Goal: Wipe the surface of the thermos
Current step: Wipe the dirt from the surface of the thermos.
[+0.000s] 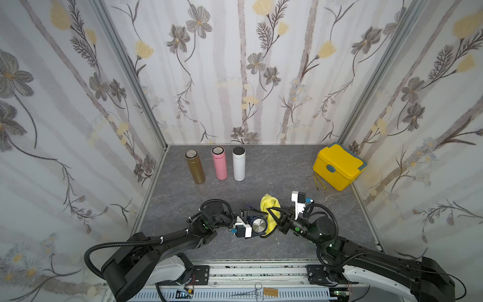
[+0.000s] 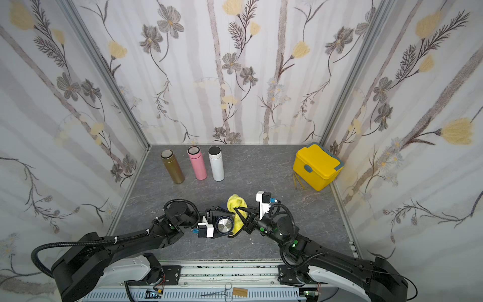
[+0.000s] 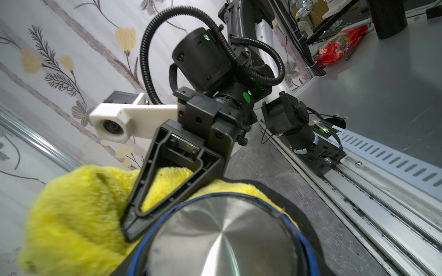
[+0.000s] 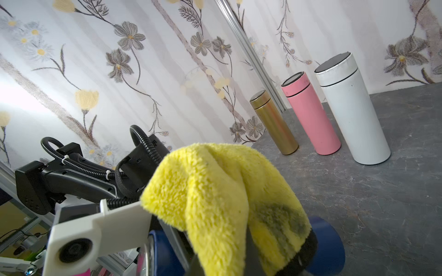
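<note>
near the front middle of the table, the left gripper holds a blue thermos clear of the surface, its jaws clamped around the barrel. the thermos is tipped so its long axis runs roughly towards the camera head: in both top views only its round steel end faces up, ringed in blue, while the body drops away beneath. the right gripper comes in from the right with its jaws pinched shut on a yellow cloth, which lies draped against the right and far side of the thermos, touching it. in the left wrist view the cloth bunches just beside the steel end, with the black finger of the right gripper pressed into it. so the thermos lies directly to the left of the cloth-bearing gripper, and a wiping stroke would likely have to run along that long axis, down the barrel, or round it. three other flasks, gold, pink and white, stand upright in a row well apart at the far left, and a yellow box sits at the far right.
</note>
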